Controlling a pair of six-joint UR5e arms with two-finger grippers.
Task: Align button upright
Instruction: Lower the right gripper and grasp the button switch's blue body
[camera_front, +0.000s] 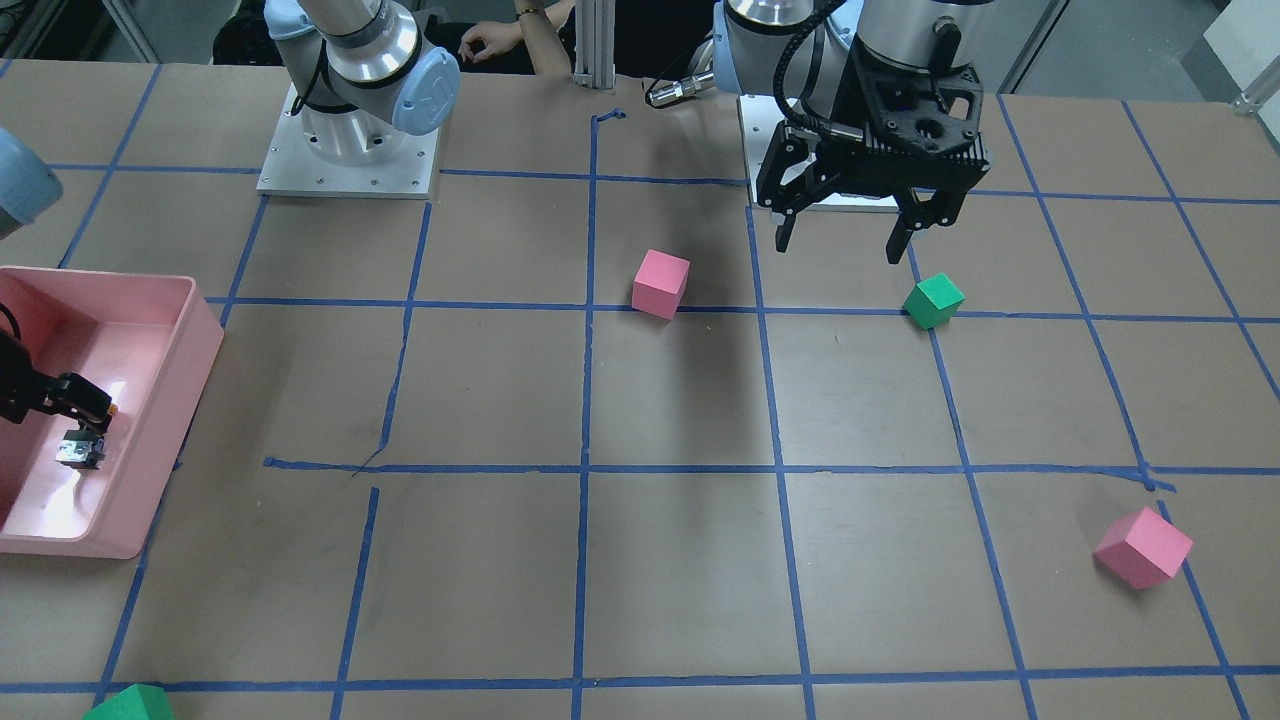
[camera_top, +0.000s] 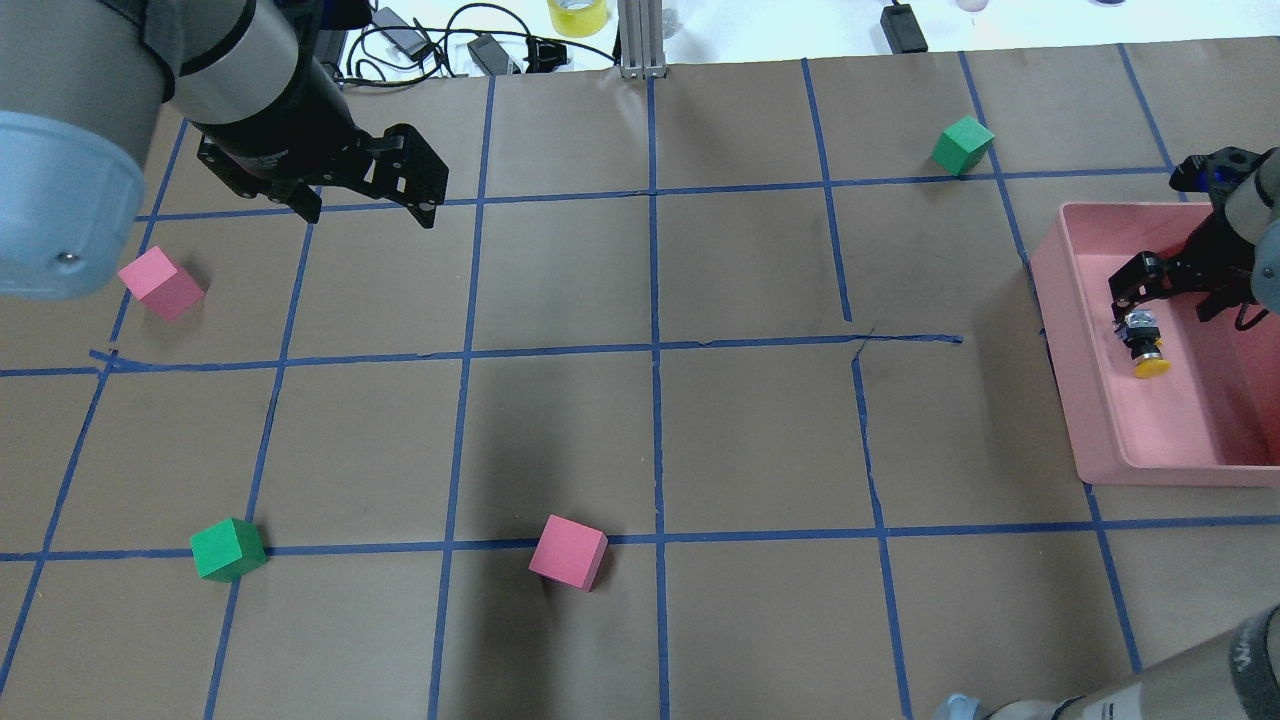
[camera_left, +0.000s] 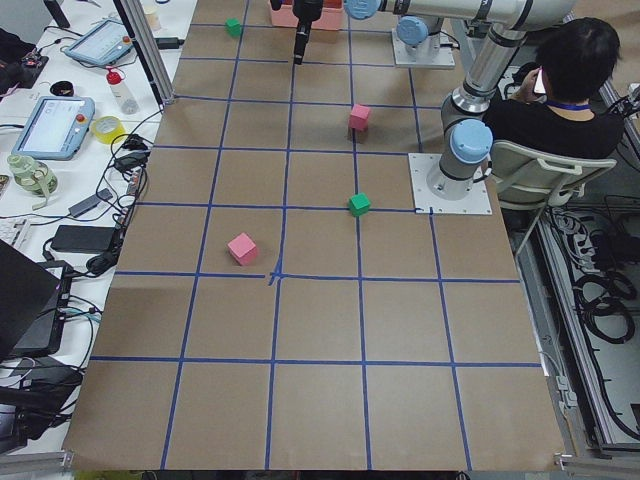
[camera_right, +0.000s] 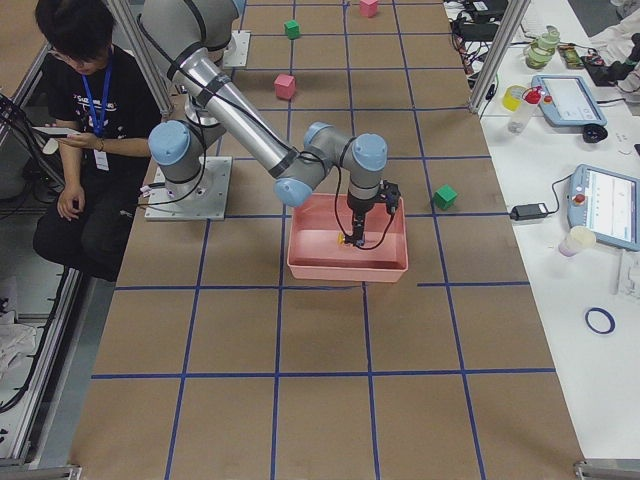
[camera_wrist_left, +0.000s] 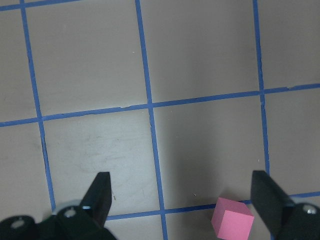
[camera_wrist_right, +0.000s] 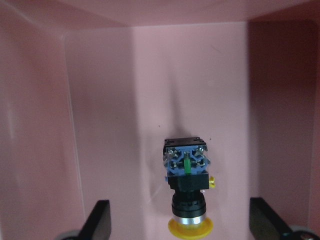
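Found the button lying on its side on the floor of the pink bin, at the right edge of the overhead view, with the yellow cap toward the bottom of the frame and the grey base block toward the top. Saw, in the right wrist view, the base terminals facing the camera and the cap at the lower edge. Noted the right gripper inside the bin, just above the button in the overhead frame, jaws spread wide, one finger well off to each side in the wrist view, gripping nothing. Could not judge from the overhead any contact between the nearer fingertip and the base. Noted the left gripper in the upper right of the front-facing view, held above the table, likewise spread wide and empty, with a green cube just below and to the right and a pink cube further left, near centre
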